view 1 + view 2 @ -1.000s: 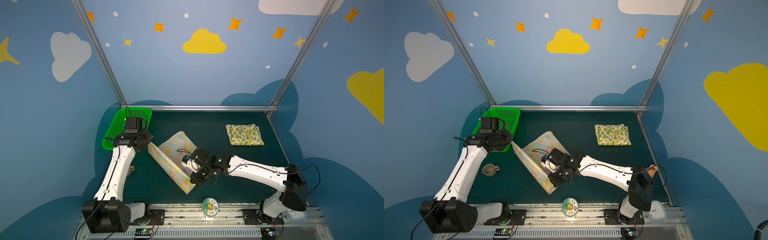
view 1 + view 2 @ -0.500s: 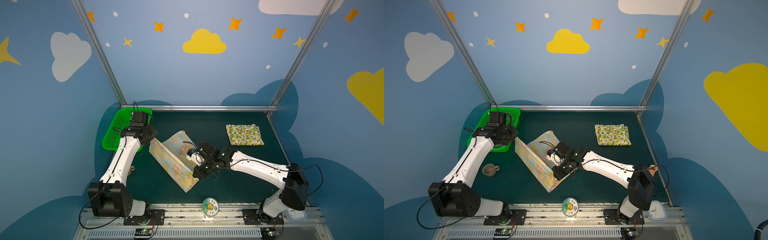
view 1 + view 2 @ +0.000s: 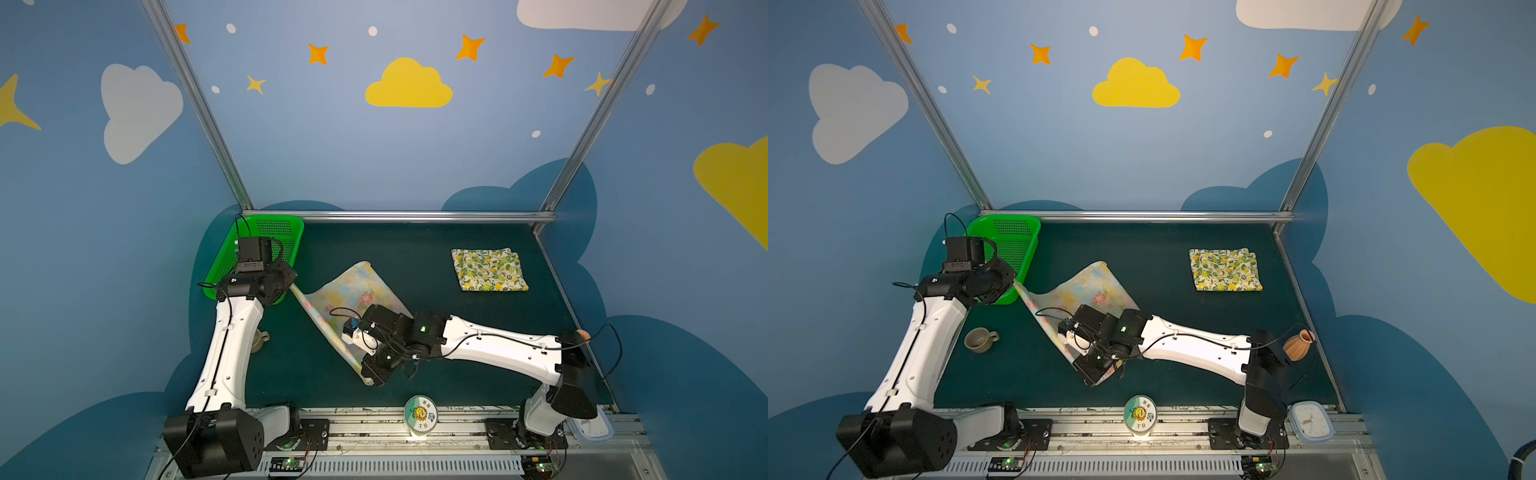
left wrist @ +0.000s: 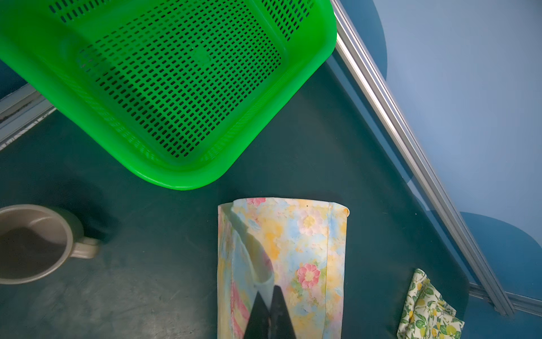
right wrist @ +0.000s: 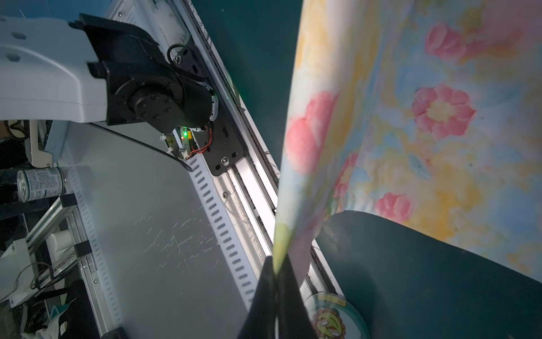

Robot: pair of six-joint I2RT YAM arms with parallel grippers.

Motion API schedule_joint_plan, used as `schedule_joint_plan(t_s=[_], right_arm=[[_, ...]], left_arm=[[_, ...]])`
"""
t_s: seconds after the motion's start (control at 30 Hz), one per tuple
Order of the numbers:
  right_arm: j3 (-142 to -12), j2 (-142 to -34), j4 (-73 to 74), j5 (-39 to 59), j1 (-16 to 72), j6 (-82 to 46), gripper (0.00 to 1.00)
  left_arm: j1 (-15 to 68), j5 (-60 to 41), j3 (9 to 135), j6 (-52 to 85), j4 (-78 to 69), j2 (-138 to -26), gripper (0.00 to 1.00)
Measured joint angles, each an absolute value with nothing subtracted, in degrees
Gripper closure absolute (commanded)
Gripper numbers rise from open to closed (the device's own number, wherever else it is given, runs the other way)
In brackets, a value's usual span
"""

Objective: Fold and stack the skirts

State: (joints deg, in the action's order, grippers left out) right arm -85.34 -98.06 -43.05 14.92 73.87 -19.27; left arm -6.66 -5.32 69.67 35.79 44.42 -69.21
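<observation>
Since half a second ago both arms have pulled back toward 8 o'clock, and the raised edge of the floral skirt (image 3: 357, 291) has come with them, a little away from the far wall. At 10 o'clock of the cloth, the left gripper (image 4: 268, 305) is clenched on one end of that edge, just beside the near corner of the green basket (image 3: 274, 227). At 5 o'clock of the cloth, near the table's front edge, the right gripper (image 5: 275, 273) is pinched tight on the other end. Between them the edge is lifted and pulled taut. The rest of the skirt slopes down toward 1 o'clock and seems to rest on the dark green table (image 3: 415, 249), though the top views leave that uncertain. At 2 o'clock on the table the lemon skirt (image 3: 489, 269) lies folded, well apart from both grippers. At 8 o'clock a grey mug (image 3: 980, 340) stands beside the left arm.
</observation>
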Motion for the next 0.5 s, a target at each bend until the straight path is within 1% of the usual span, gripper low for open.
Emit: schedule_joint_plan(t_s=[0.27,0.5], right_arm=[[-86.91,-100.20,-44.34,16.47,74.85,-18.92,1.00],[-87.72,-100.51,-44.38,17.98,74.91,-17.52,1.00]], left_arm=[[-7.11,-4.86,69.25,35.44,46.48,-67.61,0.96],[-7.16,-3.40,72.73,35.03,49.58,-67.66,0.96]])
